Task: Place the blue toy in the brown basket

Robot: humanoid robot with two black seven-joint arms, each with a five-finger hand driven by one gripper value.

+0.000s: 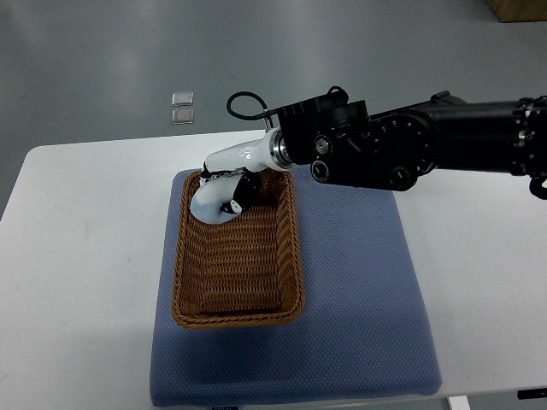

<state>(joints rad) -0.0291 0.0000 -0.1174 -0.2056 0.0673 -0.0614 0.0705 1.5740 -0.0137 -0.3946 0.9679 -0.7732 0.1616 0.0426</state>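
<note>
A brown wicker basket (238,318) lies on a blue mat in the middle of the table. My right arm reaches in from the right edge, and its white hand (227,188) hangs over the basket's far left corner. The fingers (242,193) are curled around a pale blue rounded toy (208,209), which is held up at about the height of the basket's rim. Much of the toy is hidden by the hand. The left arm does not show.
The blue mat (359,299) covers the middle of the white table (77,256). Two small clear square things (182,107) lie on the grey floor beyond the table's far edge. A cardboard box corner (520,8) shows at the top right.
</note>
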